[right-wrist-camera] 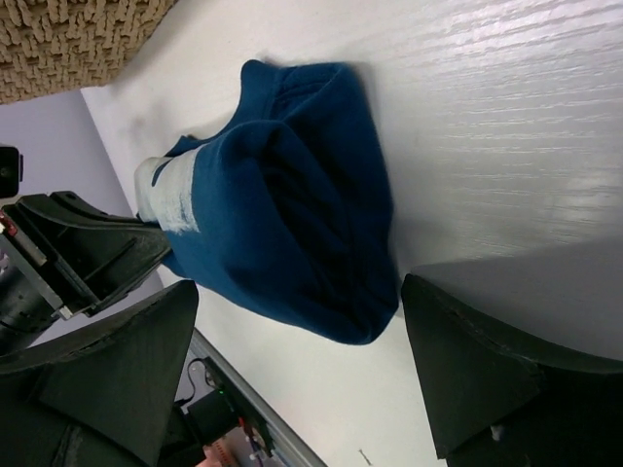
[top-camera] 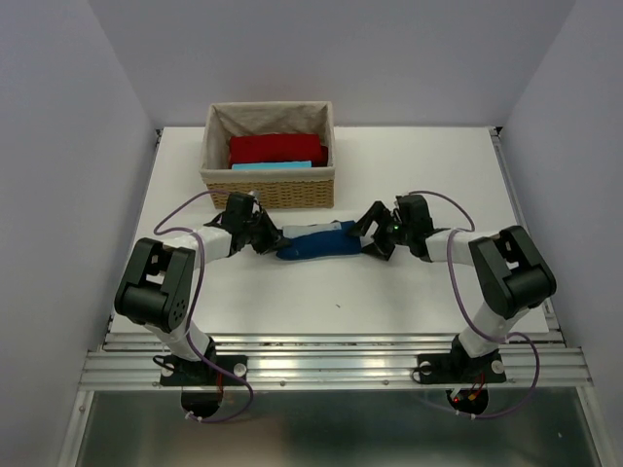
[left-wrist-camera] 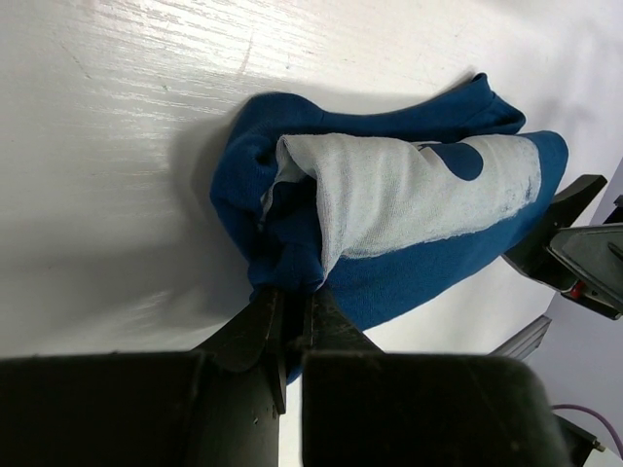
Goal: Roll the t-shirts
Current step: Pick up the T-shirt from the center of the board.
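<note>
Navy shirt (top-camera: pixel 319 242) lies rolled up on the table (top-camera: pixel 409 292) just in front of a basket (top-camera: pixel 268 192) holding a red roll (top-camera: pixel 276 149) and a light-blue roll (top-camera: pixel 272 165); the left gripper (top-camera: pixel 265 236) pinches one end, the right gripper (top-camera: pixel 373 233) is spread wide at the other, so the rolling looks nearly finished.

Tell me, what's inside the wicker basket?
Inside the wicker basket lie a red cloth piece and, on the side nearer the arms, a light-blue cloth piece. The basket's floor and anything under the two pieces are covered.
</note>
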`<action>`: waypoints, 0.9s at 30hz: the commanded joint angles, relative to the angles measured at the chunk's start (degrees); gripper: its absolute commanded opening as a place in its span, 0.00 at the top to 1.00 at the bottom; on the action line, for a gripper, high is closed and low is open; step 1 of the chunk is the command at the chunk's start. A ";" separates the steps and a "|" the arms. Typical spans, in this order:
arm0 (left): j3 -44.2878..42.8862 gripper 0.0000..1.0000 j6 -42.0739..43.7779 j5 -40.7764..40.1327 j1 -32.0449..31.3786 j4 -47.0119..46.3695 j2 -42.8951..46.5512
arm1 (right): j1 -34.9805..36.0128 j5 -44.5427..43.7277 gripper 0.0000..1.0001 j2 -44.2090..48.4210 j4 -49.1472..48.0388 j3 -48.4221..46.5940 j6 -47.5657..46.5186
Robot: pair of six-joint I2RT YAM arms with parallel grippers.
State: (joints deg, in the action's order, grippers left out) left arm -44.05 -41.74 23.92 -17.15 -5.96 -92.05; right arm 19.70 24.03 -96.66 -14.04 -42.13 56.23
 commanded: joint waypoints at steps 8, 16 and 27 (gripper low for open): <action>-2.18 1.00 2.01 0.77 0.27 0.07 1.17 | 2.00 -3.46 0.17 -4.23 -0.02 -0.06 3.19; -2.53 1.00 3.06 1.39 0.71 0.42 0.64 | 2.00 -6.63 0.28 -7.75 0.07 -1.99 2.58; -2.79 1.00 3.85 1.92 1.50 0.77 0.20 | 2.00 -9.18 0.09 -9.86 9.12 -8.58 -8.67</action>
State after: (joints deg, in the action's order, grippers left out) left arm -44.42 -39.44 24.21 -16.03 -5.43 -92.07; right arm 21.45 20.82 -103.46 -14.20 -50.26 54.65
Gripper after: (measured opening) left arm 0.114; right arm 0.904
